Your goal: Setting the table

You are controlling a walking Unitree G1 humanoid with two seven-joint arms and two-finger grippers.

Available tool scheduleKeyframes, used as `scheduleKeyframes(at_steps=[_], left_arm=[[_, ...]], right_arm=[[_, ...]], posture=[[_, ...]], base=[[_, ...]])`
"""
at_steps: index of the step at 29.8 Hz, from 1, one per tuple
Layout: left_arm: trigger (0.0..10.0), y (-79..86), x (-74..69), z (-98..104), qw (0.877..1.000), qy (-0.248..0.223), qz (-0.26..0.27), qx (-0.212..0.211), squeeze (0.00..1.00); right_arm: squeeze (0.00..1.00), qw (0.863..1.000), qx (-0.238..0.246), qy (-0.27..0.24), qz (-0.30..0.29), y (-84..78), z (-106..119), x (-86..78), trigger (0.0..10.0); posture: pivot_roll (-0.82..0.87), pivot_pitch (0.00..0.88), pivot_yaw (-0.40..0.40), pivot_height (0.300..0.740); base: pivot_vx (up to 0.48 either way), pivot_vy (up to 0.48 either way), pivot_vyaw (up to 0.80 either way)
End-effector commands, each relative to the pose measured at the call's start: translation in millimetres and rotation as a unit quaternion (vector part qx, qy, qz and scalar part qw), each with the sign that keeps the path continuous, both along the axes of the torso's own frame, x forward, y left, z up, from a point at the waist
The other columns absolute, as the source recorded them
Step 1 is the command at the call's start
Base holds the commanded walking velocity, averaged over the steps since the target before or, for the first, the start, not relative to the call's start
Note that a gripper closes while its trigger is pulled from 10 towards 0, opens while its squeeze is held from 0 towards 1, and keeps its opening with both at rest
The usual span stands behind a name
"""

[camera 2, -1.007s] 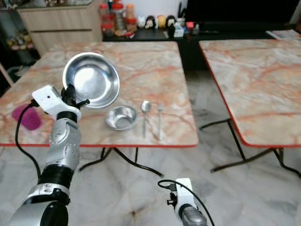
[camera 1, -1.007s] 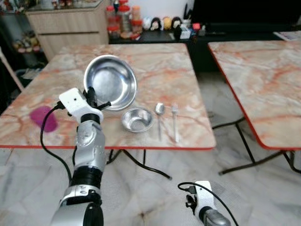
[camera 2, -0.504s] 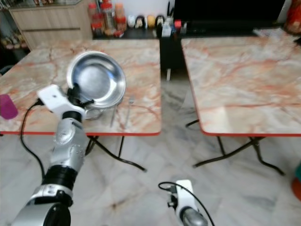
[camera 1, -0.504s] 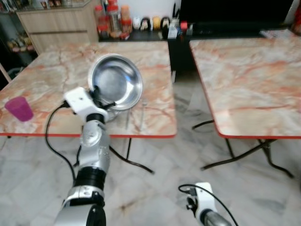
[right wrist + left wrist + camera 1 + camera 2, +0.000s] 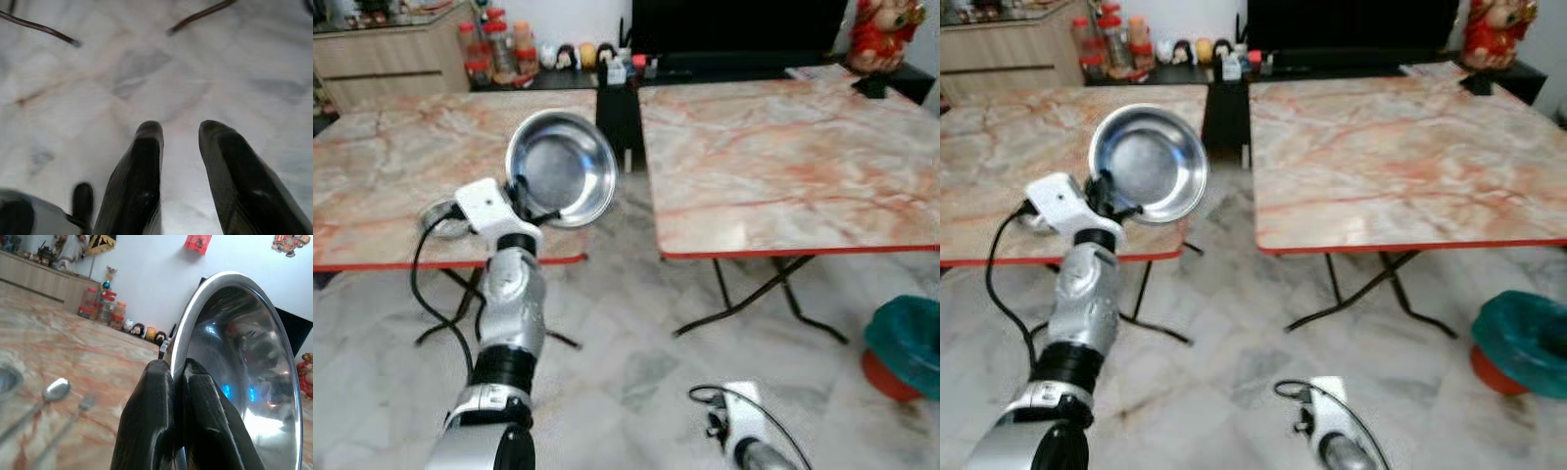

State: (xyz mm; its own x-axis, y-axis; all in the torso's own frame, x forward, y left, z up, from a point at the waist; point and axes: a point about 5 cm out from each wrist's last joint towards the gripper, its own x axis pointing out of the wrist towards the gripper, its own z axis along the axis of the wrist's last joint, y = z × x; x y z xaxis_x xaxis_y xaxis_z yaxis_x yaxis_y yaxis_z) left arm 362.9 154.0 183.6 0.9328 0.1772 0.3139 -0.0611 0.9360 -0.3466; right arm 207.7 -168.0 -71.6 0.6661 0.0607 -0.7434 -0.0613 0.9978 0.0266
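R gripper [image 5: 178, 147] hangs low at the bottom of the frame over pale marble floor [image 5: 636, 372], fingers parted w/ a gap, nothing between them. L gripper [image 5: 178, 377], left of centre, is clamped on the rim of a big round steel bowl [image 5: 562, 168], shiny, tilted up on edge w/ its hollow facing the camera, held in the air by the near table [image 5: 382, 166] edge. That top is glossy orange-veined marble w/ red trim; spoon [image 5: 55, 390] & fork [image 5: 84, 404] lie on it, blurred. Second matching table [image 5: 783, 157] sits right, upper half of the frame.
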Motion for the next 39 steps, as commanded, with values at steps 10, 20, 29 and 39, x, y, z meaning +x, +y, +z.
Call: scheduleKeyframes(at_steps=[10,20,29,39], left_arm=[[10.0,5.3,-1.2,5.6,1.000,-0.010,0.002,0.003,0.00],[10.0,3.1,-3.9,7.1,1.000,-0.021,-0.010,0.010,0.00],[10.0,2.8,-3.0,8.1,1.000,-0.019,-0.014,0.013,0.00],[10.0,0.9,-2.4,9.5,0.999,-0.019,-0.019,0.018,0.00]], right_arm=[[0.00,1.000,0.014,-0.004,0.002,9.4,0.6,1.9,10.0],[0.00,1.000,0.013,0.004,0.001,8.8,-0.2,1.3,10.0],[0.00,1.000,0.019,-0.002,-0.008,9.8,1.1,3.4,10.0],[0.00,1.000,0.020,-0.005,-0.011,10.0,1.3,3.4,10.0]], posture=[[0.05,0.000,0.019,0.740],[0.05,0.000,0.018,0.740],[0.04,0.000,0.024,0.740],[0.04,0.000,0.029,0.740]], base=[[0.000,-0.384,0.00],[0.114,0.000,-0.46],[0.453,0.000,0.00],[0.442,0.000,-0.30]])
